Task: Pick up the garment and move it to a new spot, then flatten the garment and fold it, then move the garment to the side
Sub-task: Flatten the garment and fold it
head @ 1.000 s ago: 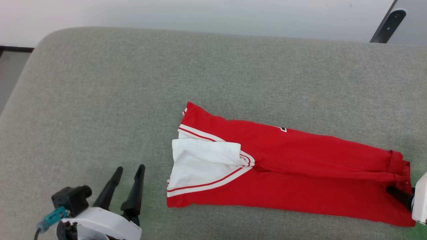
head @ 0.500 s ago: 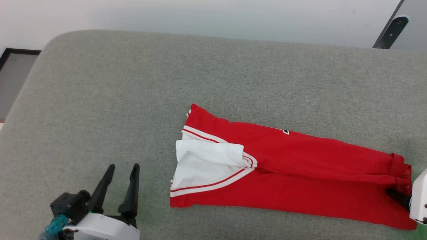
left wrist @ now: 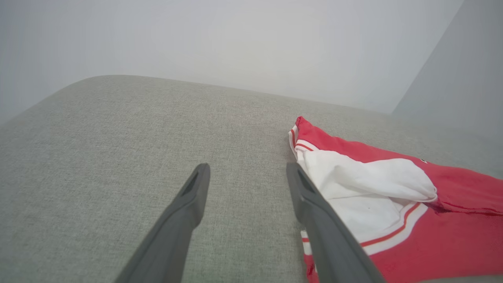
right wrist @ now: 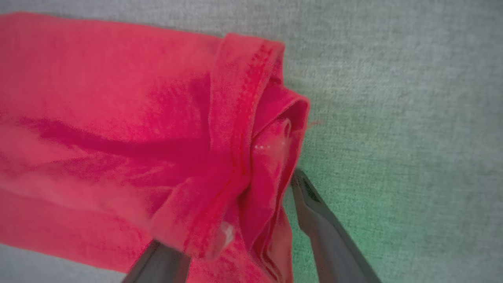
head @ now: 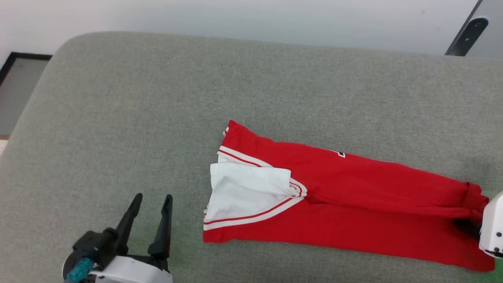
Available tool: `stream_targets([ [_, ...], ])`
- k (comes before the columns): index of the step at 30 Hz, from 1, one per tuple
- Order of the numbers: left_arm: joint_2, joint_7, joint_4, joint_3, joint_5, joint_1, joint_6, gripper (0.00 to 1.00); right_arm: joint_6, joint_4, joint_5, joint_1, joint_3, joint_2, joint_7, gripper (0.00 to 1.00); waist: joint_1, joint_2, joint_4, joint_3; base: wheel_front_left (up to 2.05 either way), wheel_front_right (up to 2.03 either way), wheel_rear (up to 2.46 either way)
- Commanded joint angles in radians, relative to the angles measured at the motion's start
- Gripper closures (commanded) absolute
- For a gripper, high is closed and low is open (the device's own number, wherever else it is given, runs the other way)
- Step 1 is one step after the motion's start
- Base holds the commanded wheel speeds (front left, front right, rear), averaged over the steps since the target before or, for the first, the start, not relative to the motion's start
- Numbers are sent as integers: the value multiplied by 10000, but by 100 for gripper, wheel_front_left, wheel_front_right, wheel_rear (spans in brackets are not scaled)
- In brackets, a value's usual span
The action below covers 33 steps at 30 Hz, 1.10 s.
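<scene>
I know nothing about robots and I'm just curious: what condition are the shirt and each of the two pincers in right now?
Jersey: lying on the grey cushion, folded into a long narrow strip, hem end bunched.
Left pincer: open, empty, clear of the jersey.
Right pincer: open, fingers either side of the bunched hem, not clamped.

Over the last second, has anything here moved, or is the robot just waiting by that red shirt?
Hardly anything. The head picture slid slightly because the camera turned. The red shirt lies on the grey cushion as before. The right gripper still straddles its bunched hem, open, gripping nothing. The left gripper stays open beside the white end, off the cloth.
</scene>
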Motion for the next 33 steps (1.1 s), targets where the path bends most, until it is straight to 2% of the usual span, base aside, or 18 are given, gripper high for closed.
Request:
stream_targets([
  [1,-83,5,55,79,156,-82,-98,0,-12,335,-77,54,96,298,48,100,0,0,77,136,0,0,0],
  [12,-595,5,430,821,631,-199,-560,0,-15,591,-251,-268,-55,424,-288,100,0,0,-38,332,0,0,0],
  [16,-665,5,539,1060,823,-149,-645,0,-23,597,-279,-621,-430,353,-769,100,0,0,-202,344,0,0,0],
  [22,-812,5,601,1451,1046,-169,-717,0,-23,678,-388,-1068,-1140,-15,-1281,100,0,0,-413,429,0,0,0],
  [28,-980,5,643,1662,1224,-199,-823,0,-15,876,-593,-1179,-1899,-828,-1537,100,0,0,-505,450,0,0,0],
  [33,-1125,5,728,1779,1344,-130,-889,0,-15,767,-445,-989,-1796,-1116,-1619,100,0,0,-607,310,0,0,0],
])
